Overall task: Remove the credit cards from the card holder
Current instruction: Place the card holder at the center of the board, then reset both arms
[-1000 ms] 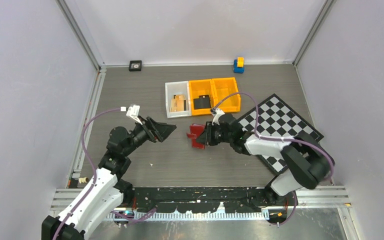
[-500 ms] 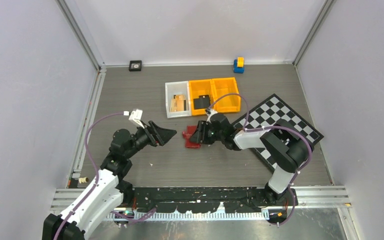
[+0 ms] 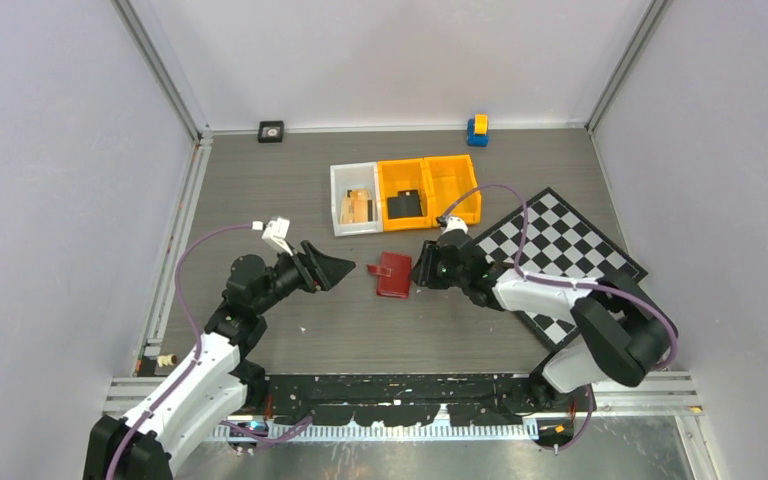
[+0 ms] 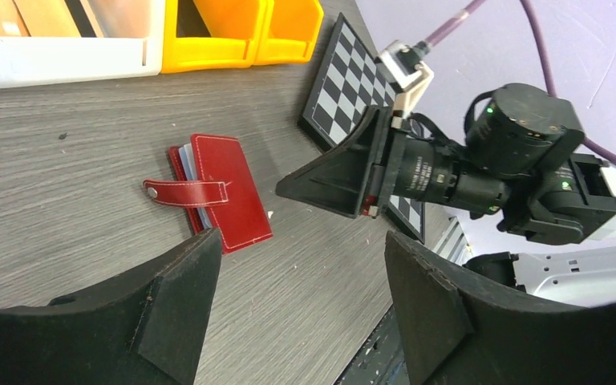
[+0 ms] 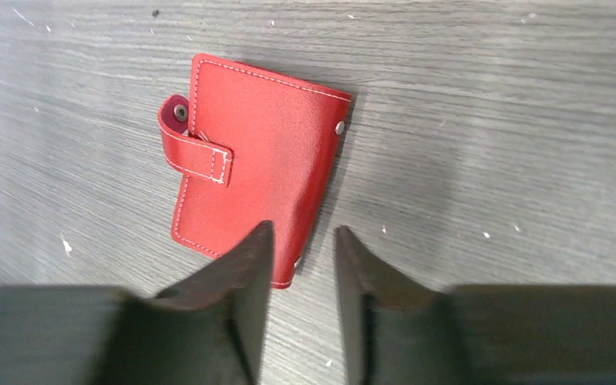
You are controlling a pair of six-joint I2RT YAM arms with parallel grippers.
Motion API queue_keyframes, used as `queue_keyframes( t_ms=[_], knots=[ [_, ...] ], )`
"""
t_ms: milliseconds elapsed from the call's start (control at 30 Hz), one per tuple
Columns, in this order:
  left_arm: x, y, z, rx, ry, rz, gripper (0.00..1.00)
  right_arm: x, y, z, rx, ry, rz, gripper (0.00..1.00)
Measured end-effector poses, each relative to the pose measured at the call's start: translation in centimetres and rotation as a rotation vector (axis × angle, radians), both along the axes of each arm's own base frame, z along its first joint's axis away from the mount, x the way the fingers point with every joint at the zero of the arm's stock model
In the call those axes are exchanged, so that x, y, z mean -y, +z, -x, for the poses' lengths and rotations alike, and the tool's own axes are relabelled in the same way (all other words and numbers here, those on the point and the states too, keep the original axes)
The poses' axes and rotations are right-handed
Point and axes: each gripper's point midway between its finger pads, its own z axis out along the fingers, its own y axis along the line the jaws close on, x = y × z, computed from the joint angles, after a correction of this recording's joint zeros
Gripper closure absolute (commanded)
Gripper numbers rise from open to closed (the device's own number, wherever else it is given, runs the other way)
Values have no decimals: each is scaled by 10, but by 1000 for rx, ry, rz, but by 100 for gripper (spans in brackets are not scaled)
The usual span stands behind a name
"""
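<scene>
The red card holder (image 3: 393, 274) lies flat and folded on the table, its snap tab (image 4: 186, 192) across the cover. It also shows in the right wrist view (image 5: 257, 152). Pale bluish sleeves (image 4: 183, 158) peek out at one edge. The credit cards are hidden; no tan card shows. My right gripper (image 3: 421, 270) sits at the holder's right edge, its jaws a narrow gap apart (image 5: 303, 233) and holding nothing. My left gripper (image 3: 348, 267) is wide open and empty (image 4: 301, 245), just left of the holder and not touching it.
A white bin (image 3: 355, 212) with tan wooden pieces and two orange bins (image 3: 428, 187) stand behind the holder. A chequered board (image 3: 560, 250) lies to the right under my right arm. A blue and yellow block (image 3: 477, 130) and a small black object (image 3: 271, 131) sit by the back wall.
The holder was propped up in my right gripper; now it lies flat and released. My right gripper has drawn back to the right. My left gripper has come down a little.
</scene>
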Motion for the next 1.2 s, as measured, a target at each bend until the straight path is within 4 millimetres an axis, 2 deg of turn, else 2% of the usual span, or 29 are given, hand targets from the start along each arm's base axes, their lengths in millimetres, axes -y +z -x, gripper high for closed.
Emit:
queue_keyframes(
  t_ms=[100,133,267,400,500,633,833,933,1000,1067,1133,1200],
  knots=[
    [2,-3,-2,-9,-3,-3,25,6,8,2,29,-6,0,96],
    [2,-4,-2,-12,-5,-4,25,6,10,2,35,-4,-7,99],
    [4,-3,-2,-7,-13,-2,25,-2,12,7,31,30,-20,100],
    [4,-3,-2,-6,-12,-3,25,-21,10,8,17,74,-22,99],
    [4,-6,-3,-14,-13,-8,26,-30,0,4,-2,86,-4,99],
    [4,-9,-4,-20,-12,-15,25,-33,-19,-2,-44,76,44,100],
    [1,-10,-7,-1,8,-37,23,-38,-8,-11,-41,76,87,99],
    [-1,-10,-9,18,20,-54,17,-32,8,-12,-16,65,108,96],
    [-3,-9,-11,39,27,-67,3,-21,35,-15,51,28,113,91],
    [-4,-7,-12,60,32,-77,0,-6,73,-20,160,-33,87,79],
    [-6,-5,-13,81,40,-88,0,13,110,-23,273,-109,58,46],
    [-8,-5,-15,100,52,-103,0,39,143,-25,387,-206,41,26]
  ],
)
